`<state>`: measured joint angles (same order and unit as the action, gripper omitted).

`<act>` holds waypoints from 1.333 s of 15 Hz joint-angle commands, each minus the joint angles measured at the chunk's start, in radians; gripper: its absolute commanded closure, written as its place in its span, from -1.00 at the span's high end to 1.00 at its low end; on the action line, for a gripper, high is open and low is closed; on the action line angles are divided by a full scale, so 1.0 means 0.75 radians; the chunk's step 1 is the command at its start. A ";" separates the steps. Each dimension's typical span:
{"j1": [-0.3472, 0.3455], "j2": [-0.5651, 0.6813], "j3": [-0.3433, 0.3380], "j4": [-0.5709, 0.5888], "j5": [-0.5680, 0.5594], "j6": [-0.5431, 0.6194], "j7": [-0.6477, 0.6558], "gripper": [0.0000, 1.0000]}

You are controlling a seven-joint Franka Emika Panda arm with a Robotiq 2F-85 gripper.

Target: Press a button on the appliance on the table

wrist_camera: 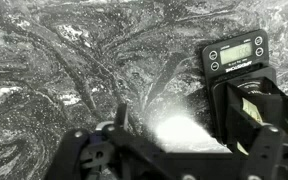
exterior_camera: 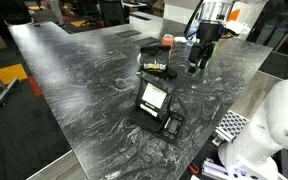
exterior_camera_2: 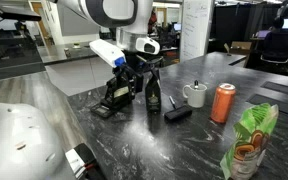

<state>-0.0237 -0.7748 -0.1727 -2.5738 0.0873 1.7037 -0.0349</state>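
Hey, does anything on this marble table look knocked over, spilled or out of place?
Nothing stands out. The appliance sits upright on the table, the orange can and the mug stand upright, and no spill shows on the marble.

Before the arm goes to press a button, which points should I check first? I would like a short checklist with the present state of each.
1. The appliance rests on the table: ok.
2. Its control section with buttons shows in the wrist view: ok.
3. The gripper is over a button: not ok; it hangs beside the appliance's rear part, away from the controls.
4. The jaws are shut for pressing: cannot tell.
5. The orange object is clear of the controls: ok.
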 commanded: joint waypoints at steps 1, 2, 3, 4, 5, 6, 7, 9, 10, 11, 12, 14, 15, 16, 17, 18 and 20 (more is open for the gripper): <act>-0.034 0.005 0.027 0.003 0.017 -0.004 -0.019 1.00; -0.034 0.005 0.027 0.003 0.017 -0.004 -0.019 1.00; -0.034 0.005 0.027 0.003 0.017 -0.004 -0.019 1.00; -0.034 0.005 0.027 0.003 0.017 -0.004 -0.019 1.00; -0.034 0.005 0.027 0.003 0.017 -0.004 -0.019 1.00; -0.034 0.005 0.027 0.003 0.017 -0.004 -0.019 1.00; -0.034 0.005 0.027 0.003 0.017 -0.004 -0.019 1.00; -0.034 0.005 0.027 0.003 0.017 -0.004 -0.019 1.00; -0.034 0.005 0.027 0.003 0.017 -0.004 -0.019 1.00; -0.034 0.005 0.027 0.003 0.017 -0.004 -0.019 1.00; -0.034 0.005 0.027 0.003 0.017 -0.004 -0.019 1.00; -0.025 -0.014 0.074 -0.024 0.014 0.044 0.013 1.00; -0.016 -0.024 0.101 -0.038 0.017 0.061 0.028 1.00; -0.010 -0.037 0.140 -0.055 0.012 0.082 0.054 1.00; -0.005 -0.047 0.177 -0.069 0.005 0.099 0.079 1.00; -0.001 -0.057 0.217 -0.081 0.000 0.106 0.112 1.00; 0.013 -0.087 0.284 -0.115 0.004 0.112 0.176 1.00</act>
<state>-0.0211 -0.7976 -0.0213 -2.6058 0.0877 1.7523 0.0430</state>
